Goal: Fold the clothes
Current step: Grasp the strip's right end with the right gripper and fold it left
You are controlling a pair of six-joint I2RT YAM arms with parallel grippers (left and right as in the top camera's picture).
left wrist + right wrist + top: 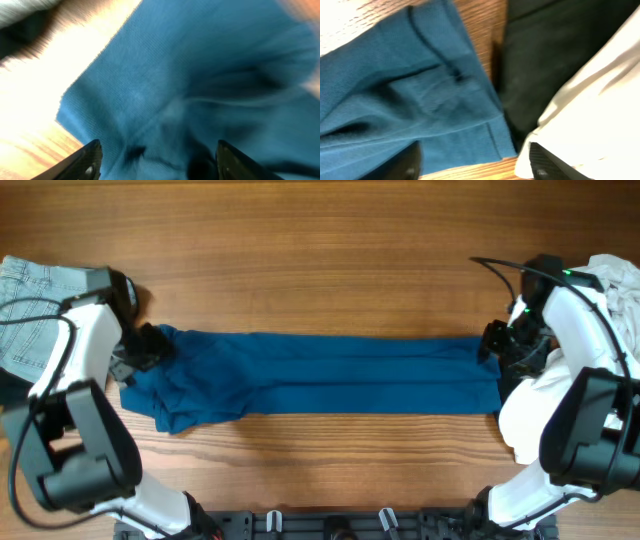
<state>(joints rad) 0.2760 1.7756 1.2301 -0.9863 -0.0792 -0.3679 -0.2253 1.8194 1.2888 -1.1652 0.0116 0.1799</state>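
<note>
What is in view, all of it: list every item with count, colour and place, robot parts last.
table: one, brown wood, under everything
shirt: one, deep blue, folded into a long strip across the table's middle
denim piece: one, light blue, at the left edge
white garment: one, white, at the right edge
black garment: one, black, beside the shirt's right end, next to the white garment
left gripper: one, black, at the shirt's left end, jaws open
right gripper: one, black, at the shirt's right end, jaws open
</note>
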